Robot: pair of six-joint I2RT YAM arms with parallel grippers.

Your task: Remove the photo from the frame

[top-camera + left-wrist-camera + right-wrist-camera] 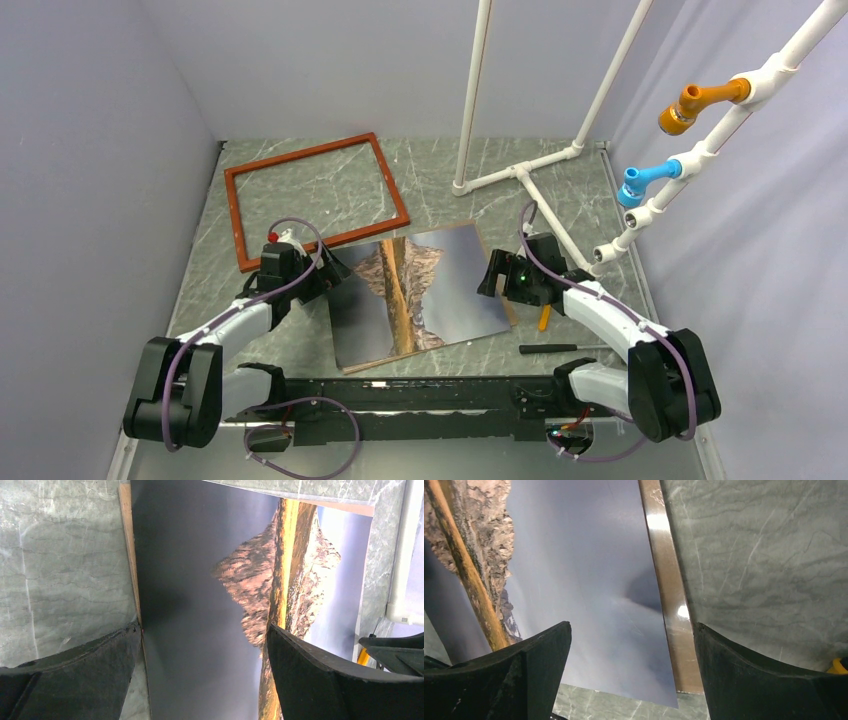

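Observation:
The photo [420, 290], a mountain mirrored against grey-blue sky, lies face up on the table between my arms, on a brown board whose edge shows at its sides. The empty reddish-brown frame [237, 215] lies apart at the back left. My left gripper [335, 272] is open over the photo's left edge; the photo [200, 605] fills the gap between its fingers [90, 665]. My right gripper [490, 275] is open over the photo's right edge, with the photo [589, 570] and the brown board strip [669, 595] between its fingers [744, 675].
A white pipe stand [520, 170] rises at the back right, with orange [695, 100] and blue [645, 180] fittings on a slanted pipe. A black screwdriver [560, 348] and an orange-handled tool [544, 318] lie right of the photo. Grey walls close in on the left and back.

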